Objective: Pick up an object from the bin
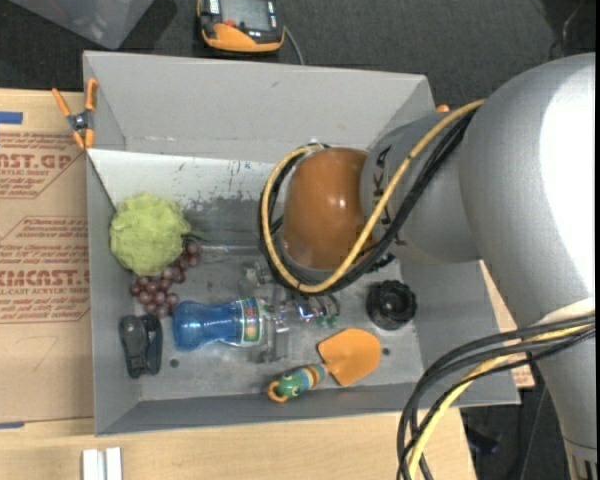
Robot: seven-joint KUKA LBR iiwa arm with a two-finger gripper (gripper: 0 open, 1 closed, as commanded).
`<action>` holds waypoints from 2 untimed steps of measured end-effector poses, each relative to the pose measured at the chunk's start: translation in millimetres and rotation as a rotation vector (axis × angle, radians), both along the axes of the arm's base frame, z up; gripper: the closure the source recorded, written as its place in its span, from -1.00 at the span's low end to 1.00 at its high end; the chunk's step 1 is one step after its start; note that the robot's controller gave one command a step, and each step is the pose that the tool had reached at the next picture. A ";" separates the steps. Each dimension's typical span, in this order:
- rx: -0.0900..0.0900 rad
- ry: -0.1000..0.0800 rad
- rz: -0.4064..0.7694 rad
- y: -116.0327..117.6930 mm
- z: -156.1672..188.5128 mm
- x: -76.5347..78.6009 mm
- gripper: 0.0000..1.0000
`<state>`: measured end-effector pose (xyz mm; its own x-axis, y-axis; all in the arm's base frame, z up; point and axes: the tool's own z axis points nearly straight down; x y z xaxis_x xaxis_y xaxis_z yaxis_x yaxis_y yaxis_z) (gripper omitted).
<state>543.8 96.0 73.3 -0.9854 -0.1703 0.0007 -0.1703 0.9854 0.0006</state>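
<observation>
Blue plastic bottle [212, 324] lies on its side near the front wall of the bin [250, 108], cap end at the gripper [278, 318], whose state, released or clenched, I cannot tell; best to close across the narrow neck and lift straight, clear of the orange scoop [352, 356].

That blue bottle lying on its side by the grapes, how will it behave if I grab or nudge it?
The blue bottle lies on its side and looks round, so it would probably roll if nudged. Its glossy surface looks smooth, so a grip may slip. It looks like hollow plastic, so it is likely light.
</observation>
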 end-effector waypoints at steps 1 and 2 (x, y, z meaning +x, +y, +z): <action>0.011 -0.016 -0.154 57.6 59.6 -32.2 -1.00; 0.003 -0.002 -0.067 -8.3 8.0 8.6 -1.00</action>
<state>552.4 87.6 81.4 -0.9945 -0.1044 -0.0015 -0.1044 0.9945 0.0029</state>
